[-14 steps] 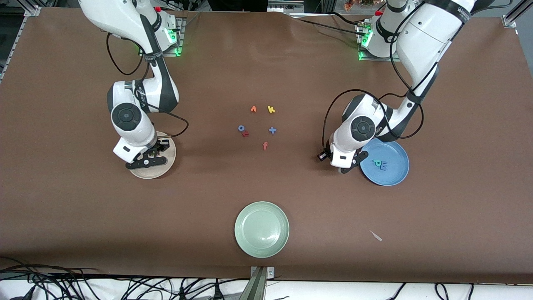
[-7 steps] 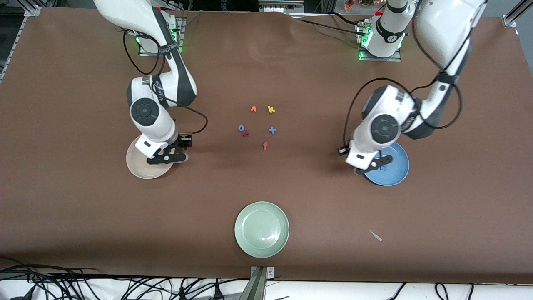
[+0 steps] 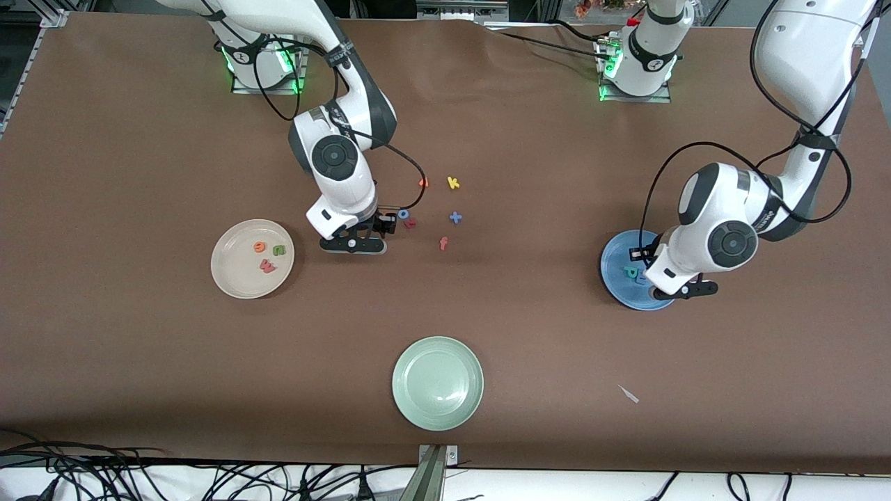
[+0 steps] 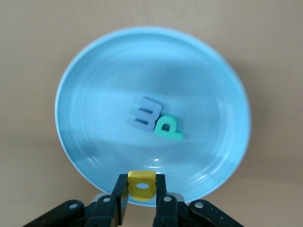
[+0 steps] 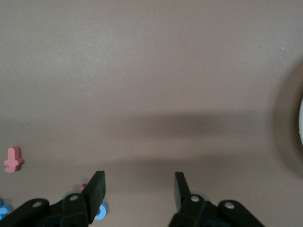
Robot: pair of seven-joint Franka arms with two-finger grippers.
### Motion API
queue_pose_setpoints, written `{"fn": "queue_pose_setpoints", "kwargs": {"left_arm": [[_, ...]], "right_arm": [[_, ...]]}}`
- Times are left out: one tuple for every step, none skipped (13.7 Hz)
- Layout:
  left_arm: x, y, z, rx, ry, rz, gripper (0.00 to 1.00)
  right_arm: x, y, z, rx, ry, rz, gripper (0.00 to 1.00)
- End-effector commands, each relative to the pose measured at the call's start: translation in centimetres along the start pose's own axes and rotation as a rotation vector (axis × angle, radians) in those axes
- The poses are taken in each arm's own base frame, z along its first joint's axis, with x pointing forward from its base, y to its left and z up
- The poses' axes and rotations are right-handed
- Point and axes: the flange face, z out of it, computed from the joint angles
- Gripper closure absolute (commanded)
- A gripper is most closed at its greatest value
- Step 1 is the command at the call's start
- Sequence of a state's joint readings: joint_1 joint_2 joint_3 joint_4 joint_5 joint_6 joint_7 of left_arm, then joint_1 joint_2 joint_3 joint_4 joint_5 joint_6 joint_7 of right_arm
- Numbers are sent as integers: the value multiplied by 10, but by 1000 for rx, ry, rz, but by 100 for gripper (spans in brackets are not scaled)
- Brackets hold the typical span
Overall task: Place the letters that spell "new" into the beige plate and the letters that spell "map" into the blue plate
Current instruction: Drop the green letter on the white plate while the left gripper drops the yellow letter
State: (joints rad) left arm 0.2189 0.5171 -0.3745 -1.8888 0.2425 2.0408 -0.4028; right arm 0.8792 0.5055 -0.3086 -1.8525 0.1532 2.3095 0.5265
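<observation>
From my remote station I log: round cream-beige plate toward the right arm's end of the table, holding the orange foam "e", green foam "n" and pinkish-red foam "w"; round mid-blue plate toward the left arm's end, holding the blue foam "m" and teal foam "p" touching each other near its middle; left gripper over the blue plate's rim, jaws clamped on the yellow foam "a"; right gripper over bare brown table covering just beside the loose letters, jaws apart and holding nothing; round pale green plate nearest the front camera, between the two ends
</observation>
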Motion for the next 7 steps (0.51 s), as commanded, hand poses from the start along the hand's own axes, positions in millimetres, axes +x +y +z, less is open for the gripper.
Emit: {"fn": "queue_pose_setpoints", "kwargs": {"left_arm": [[-9,4,18,56,-8,63,71],[-9,3,19,56,-9,62,7],[-8,2,17,55,-5,64,0],[-8,3,10,54,5,76,0],[-8,5,-1,56,18,81,0],[-8,6,-16,54,46,78,0],[-10,15,-32,52,67,89,0]], "right_arm": [[25,37,-18,-22,-19,-35,33],[30,56,-33,-32,-47,-63,33],[37,81,-53,-35,-73,-99,33],[41,105,-77,-23,-90,-118,33],[43,125,-102,-5,-102,-133,33],[44,141,-127,14,-104,-136,33],[42,154,-151,37,-108,-139,33]]}}
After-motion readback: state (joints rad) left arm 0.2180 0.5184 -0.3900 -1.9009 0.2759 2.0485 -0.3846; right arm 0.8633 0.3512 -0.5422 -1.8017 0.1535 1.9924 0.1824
